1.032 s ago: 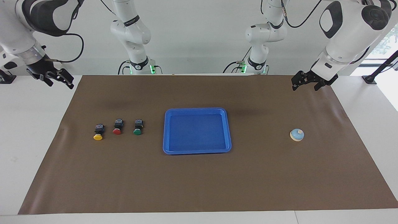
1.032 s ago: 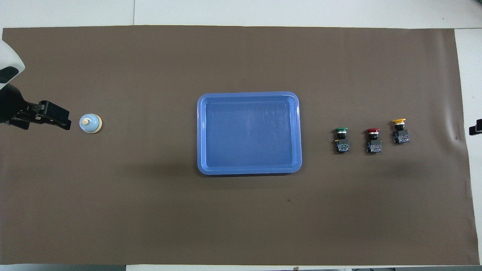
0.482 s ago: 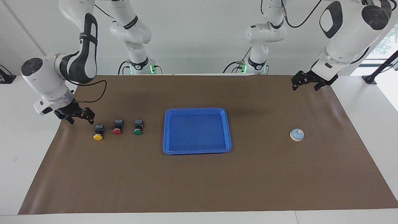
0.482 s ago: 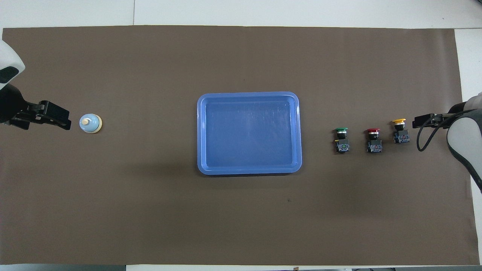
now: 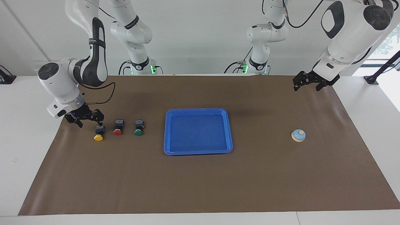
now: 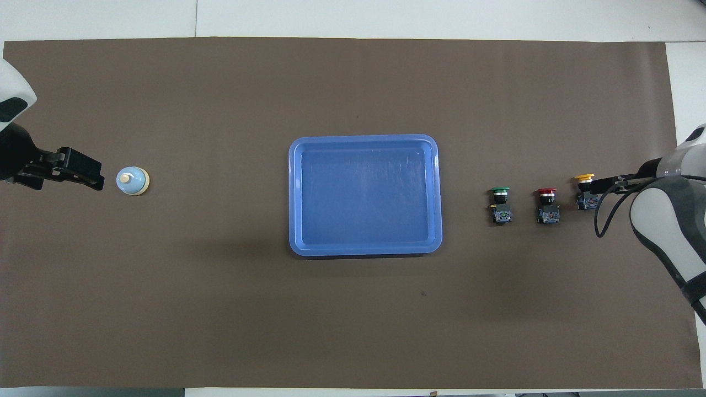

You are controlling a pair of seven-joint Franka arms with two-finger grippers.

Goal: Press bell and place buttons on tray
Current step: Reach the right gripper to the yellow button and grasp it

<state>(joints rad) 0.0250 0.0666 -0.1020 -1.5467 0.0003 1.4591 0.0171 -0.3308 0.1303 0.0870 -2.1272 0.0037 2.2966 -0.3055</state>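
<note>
Nothing placed yet: flat bright-blue plastic tray [image 5: 198, 151] at table centre was bare. Yellow-capped [image 5: 98, 133], red-capped [image 5: 118, 127] and green-capped black push-button switches [image 5: 138, 127] sat toward the right arm's end. Right hand [image 5: 89, 118], released, hung just above the yellow one. Left hand [image 5: 307, 82], released, waited; small light-blue dome bell [image 5: 298, 135] unpressed.

Brown mat [image 5: 200, 181] over a white table [image 5: 28, 131] (white wall above).

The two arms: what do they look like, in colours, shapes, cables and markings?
Both arms have glossy white rounded shells with black joint caps and black side panels. The right arm carries a black band with small markings and a thin black cable looping to its black tool. The left arm's black tool sits under a white wrist. Green lights glow at both bases.
</note>
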